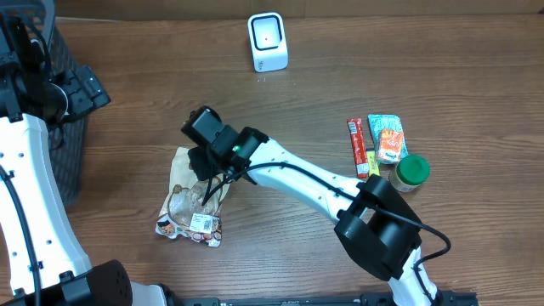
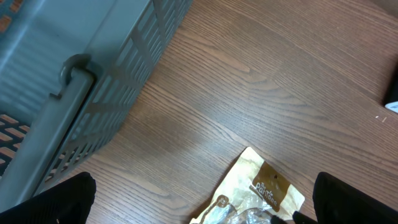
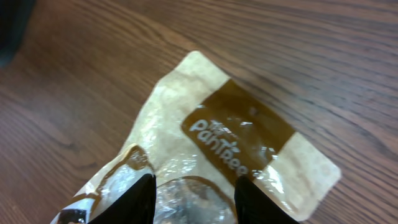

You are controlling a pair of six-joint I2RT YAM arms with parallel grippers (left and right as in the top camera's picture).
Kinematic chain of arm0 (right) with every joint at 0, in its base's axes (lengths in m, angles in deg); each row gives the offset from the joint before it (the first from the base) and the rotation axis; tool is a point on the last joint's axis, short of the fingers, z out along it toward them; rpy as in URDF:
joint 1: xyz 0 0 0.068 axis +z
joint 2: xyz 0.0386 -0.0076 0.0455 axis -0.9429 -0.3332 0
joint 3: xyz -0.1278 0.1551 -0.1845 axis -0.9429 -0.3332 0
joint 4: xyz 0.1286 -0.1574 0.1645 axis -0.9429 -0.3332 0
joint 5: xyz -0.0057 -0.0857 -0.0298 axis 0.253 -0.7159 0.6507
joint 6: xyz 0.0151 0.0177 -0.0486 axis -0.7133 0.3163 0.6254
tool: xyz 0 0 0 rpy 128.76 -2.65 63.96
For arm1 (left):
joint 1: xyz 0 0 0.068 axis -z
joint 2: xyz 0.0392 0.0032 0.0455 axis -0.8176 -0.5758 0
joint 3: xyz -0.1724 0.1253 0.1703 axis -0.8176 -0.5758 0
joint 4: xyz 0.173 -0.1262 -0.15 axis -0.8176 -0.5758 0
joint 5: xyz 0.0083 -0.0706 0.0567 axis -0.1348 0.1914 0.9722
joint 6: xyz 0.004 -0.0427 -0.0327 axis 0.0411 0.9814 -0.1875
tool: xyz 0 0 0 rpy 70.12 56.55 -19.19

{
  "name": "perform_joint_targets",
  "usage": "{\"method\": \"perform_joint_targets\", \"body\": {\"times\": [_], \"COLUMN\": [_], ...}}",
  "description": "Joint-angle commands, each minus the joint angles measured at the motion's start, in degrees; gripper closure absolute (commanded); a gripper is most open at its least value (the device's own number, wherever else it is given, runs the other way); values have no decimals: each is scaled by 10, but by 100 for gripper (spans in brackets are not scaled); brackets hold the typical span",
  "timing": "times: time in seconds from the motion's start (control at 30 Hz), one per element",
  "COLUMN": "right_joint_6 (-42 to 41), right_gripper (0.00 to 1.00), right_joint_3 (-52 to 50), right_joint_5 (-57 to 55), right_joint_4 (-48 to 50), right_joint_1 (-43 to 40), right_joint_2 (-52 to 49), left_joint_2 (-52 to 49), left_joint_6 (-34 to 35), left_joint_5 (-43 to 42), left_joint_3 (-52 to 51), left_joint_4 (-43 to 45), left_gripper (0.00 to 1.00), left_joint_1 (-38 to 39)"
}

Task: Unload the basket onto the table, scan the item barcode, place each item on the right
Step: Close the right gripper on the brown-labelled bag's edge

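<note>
A brown wood-grain table (image 1: 442, 59) fills every view from edge to edge, its grain running roughly left to right in the overhead view. The surface has a mild sheen under soft, even light, and the shadows on it are faint and blurred. At the left of the overhead view stands a dark grey slatted basket (image 1: 72, 161); the left wrist view shows a rounded handle on its rim.

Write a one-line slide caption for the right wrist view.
Right gripper, jaws parted, close over a tan Pantree snack pouch lying on the wooden table.
</note>
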Motion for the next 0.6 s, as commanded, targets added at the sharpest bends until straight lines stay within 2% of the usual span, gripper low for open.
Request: {"method": "perform_joint_targets", "body": {"times": [0.0,0.27,0.47,0.57], "right_joint_6": [31,42,39,8], "right_gripper": [57,43,40,39], "right_joint_3": [-3,-4,-2,-2], "right_joint_5": [-10,-46,-168,-201], "right_joint_4": [3,-8,-92,-150], "right_joint_1": [14,15,2,-14], "right_joint_2": [0,-69,-70,-68], "left_joint_2": [-2,-2,-2,-2], "left_joint_6": [-4,-4,-4,-5], "left_joint_5": [-2,-2,-2,-2], "left_joint_3": [10,10,10,10], "left_joint_4": [0,0,0,0], "left_gripper": [0,0,0,0], "left_joint_1": [1,1,1,1]}}
